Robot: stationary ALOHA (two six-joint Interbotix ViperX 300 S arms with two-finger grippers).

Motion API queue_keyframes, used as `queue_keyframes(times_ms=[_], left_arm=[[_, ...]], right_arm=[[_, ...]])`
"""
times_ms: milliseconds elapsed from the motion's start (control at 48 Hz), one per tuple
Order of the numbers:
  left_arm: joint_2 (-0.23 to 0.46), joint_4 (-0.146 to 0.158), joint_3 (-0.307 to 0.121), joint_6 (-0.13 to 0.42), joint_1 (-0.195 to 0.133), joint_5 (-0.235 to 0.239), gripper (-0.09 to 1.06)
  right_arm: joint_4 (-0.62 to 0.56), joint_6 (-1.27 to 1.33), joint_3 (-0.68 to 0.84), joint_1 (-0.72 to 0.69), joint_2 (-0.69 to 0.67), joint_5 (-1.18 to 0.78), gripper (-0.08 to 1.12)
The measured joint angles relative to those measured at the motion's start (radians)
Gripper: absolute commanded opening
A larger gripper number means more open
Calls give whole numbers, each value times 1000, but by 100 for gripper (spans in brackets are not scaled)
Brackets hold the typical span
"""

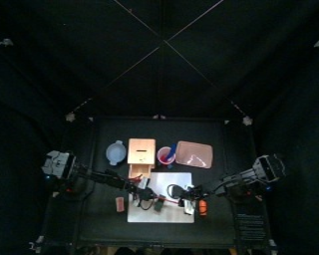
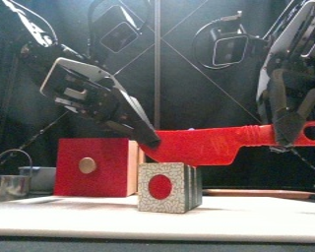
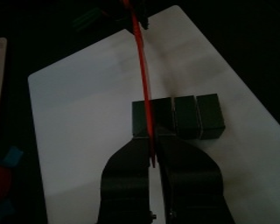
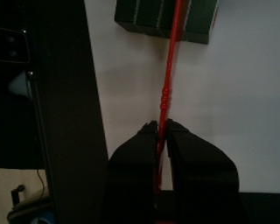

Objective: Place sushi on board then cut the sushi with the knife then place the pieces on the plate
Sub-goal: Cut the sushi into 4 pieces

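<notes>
- Gripping from both sides: the left gripper (image 2: 147, 144) was pinched narrow on the tip end of the red knife (image 2: 207, 144), and the right gripper (image 2: 289, 133) was clamped on its handle end.
- The knife's long axis ran side to side across the table, handle toward the right edge and tip toward the left. The blade stood on edge with its broad face to the front.
- Under it sat the sushi roll (image 2: 167, 187) on the white cutting board (image 1: 162, 214), which lay at the middle of the table's front edge.
- The roll's long axis ran front to back, with one end face and its red centre pointing at the front edge, so the knife crossed it squarely.
- The blade's lower edge met the roll's top. How deep it sat could not be told.
- From the wrists, the blade was a thin red line over the dark green blocks.
- The wooden box (image 2: 94, 167) with its red drawer front stood behind the roll, toward the left.
- The pink tray (image 1: 193, 152) lay toward the back, right of the box, well apart from the roll.
</notes>
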Motion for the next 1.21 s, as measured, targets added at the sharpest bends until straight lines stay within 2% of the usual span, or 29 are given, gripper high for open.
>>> queue_keyframes(times_ms=[938,1208], left_arm=[[28,-2,-2,0,5,23,33],[66,-2,-17,2,5,61,33]], right_arm=[[-14,-2,-3,-2,58,-23,37],[-28,-2,-11,-2,101,-32,37]])
